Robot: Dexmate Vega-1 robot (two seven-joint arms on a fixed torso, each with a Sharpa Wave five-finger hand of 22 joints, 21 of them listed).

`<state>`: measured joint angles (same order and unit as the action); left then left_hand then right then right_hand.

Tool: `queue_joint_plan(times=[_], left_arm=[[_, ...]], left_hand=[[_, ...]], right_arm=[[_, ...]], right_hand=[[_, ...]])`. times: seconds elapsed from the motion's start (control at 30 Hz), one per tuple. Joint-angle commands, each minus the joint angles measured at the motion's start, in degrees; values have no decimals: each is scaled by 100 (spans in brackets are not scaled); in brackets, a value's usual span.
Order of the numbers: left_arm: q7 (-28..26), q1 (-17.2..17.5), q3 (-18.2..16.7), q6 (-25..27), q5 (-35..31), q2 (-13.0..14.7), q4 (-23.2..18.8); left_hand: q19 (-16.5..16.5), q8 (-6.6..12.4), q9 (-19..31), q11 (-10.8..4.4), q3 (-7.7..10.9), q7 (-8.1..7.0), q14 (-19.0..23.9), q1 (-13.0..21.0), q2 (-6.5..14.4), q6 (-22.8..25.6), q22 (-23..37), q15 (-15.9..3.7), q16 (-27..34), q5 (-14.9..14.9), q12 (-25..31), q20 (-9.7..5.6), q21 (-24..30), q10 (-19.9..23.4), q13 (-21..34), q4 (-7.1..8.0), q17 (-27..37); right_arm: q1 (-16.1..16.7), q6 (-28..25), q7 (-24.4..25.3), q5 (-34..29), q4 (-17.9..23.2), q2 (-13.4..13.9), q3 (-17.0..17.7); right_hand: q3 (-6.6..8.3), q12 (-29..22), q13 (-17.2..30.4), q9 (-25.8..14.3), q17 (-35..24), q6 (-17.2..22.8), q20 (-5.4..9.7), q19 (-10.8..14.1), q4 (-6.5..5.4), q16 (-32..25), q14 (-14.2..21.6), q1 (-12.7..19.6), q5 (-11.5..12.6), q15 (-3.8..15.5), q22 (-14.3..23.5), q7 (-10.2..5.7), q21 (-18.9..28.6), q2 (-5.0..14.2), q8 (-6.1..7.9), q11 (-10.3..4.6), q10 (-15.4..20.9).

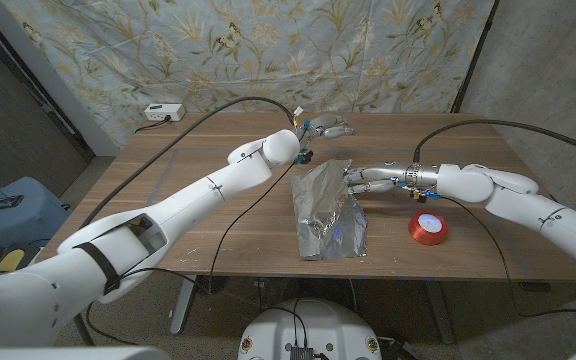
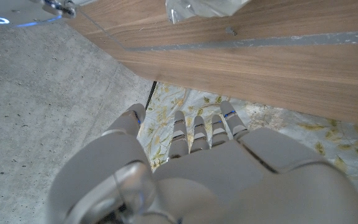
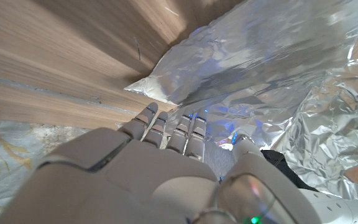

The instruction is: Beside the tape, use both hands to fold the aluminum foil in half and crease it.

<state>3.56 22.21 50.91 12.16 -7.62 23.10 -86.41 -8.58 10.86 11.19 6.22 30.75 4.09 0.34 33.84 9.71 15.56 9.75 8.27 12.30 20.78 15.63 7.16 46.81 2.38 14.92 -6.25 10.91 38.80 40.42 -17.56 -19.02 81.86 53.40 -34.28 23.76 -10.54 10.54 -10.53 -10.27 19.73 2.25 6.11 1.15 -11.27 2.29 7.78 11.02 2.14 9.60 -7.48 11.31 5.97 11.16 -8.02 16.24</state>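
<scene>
One sheet of aluminum foil [image 1: 328, 213], crinkled and partly doubled over (blue glints on its surface), lay mid-table just left of the red tape [image 1: 428, 227]. Right hand [image 1: 376, 182] touched its upper edge, grip impossible to judge. Left hand [image 1: 324, 129] hovered beyond it, fingers extended, holding nothing.

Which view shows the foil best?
The head view: the whole aluminum foil lies on the table beside the red tape, with the right hand at its edge. The right wrist view gives a crumpled close-up; the left wrist view catches just a corner.
</scene>
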Motion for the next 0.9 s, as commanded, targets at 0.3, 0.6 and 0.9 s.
queue_joint_plan(times=[0.3,0.6,0.9], left_arm=[[31,188,-79,-66,-12,119,-275],[169,387,-253,-139,117,426,-634],[237,598,-454,-66,181,755,-1023]], left_hand=[[66,45,-6,8,69,-18,82,-1,-24,89,14,-10,39,-22,25,10,-20,75,-7,-38,4],[144,64,-6,-35,101,-29,147,-8,-37,170,16,-50,46,-33,27,-28,-52,157,-45,-74,-1],[185,72,-6,-76,120,-48,178,-24,-58,232,18,-76,39,-45,13,-75,-96,188,-79,-101,-4]], right_arm=[[220,-255,123,-63,247,471,299],[254,-375,158,-79,337,524,363],[238,-504,156,-114,381,509,354]], right_hand=[[12,-21,15,-18,-34,-17,171,76,56,-51,59,61,-20,332,10,5,22,3,-15,58,-6],[13,-21,16,-19,-34,-16,167,92,67,-49,66,60,-20,337,11,1,19,5,-13,29,-7],[13,-23,17,-20,-36,-16,163,99,72,-46,66,53,-21,340,11,3,14,7,-11,42,-6]])
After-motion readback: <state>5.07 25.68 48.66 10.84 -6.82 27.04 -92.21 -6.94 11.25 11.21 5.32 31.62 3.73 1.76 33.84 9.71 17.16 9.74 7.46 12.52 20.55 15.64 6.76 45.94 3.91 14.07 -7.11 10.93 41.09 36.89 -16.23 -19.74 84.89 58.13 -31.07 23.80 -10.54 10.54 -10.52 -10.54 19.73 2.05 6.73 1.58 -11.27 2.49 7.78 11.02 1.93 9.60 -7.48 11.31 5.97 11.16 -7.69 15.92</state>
